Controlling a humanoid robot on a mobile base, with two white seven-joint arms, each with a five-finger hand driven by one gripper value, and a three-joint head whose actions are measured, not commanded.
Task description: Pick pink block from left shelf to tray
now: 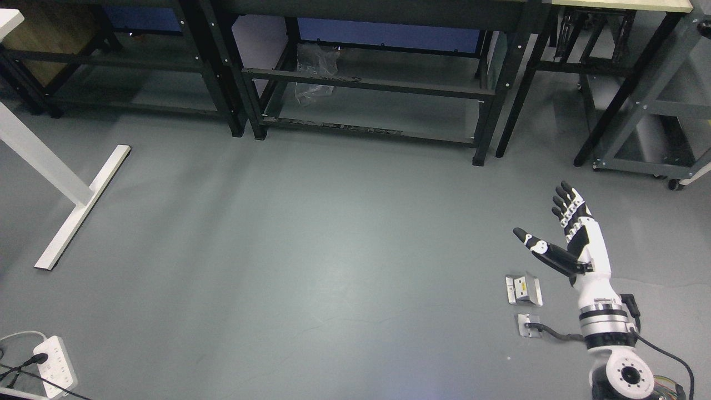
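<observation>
No legible text, label, brand or number anywhere.

You have one robot hand point(561, 233) in view, coming in from the right with its fingers spread and nothing in it. Along the top you can count three shelf frames: one at the upper left point(128, 61), one in the middle point(366, 83) and one at the upper right. There is one clear plastic bag point(315, 75) on the middle frame. Two metal floor sockets point(524, 289) sit on the floor, one white power strip point(55, 366) lies at the lower left, and one white desk leg point(61, 189) stands at the left.
</observation>
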